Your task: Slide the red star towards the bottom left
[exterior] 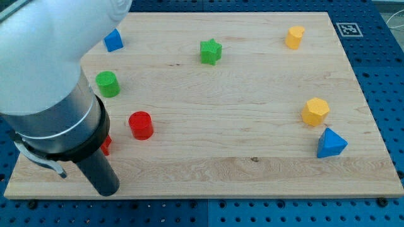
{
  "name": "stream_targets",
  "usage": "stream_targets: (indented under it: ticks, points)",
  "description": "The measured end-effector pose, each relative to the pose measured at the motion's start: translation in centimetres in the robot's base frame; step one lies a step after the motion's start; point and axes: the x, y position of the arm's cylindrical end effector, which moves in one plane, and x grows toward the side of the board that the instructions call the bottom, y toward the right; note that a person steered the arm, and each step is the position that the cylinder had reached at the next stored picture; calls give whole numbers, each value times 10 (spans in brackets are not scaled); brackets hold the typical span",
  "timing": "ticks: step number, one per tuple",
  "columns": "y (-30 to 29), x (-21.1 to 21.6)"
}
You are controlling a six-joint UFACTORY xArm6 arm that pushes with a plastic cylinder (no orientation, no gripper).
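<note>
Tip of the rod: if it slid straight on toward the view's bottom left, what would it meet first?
My tip already sits near the board's bottom-left edge. No block shows in that line. The red block, mostly hidden by the arm, lies above it, so the way looks free, though the arm hides part.

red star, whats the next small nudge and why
Probably a short move up the view first, round to the star's right side. Only a red sliver, likely the red star, shows beside the arm's dark housing, close to the board's left end. The star is mostly hidden, so keep it small. The red cylinder sits apart.
</note>
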Motion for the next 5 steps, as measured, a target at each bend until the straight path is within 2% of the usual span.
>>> stream_targets:
  ticks: [2,5]
  points:
    - [10,-69]
    - [-29,-62]
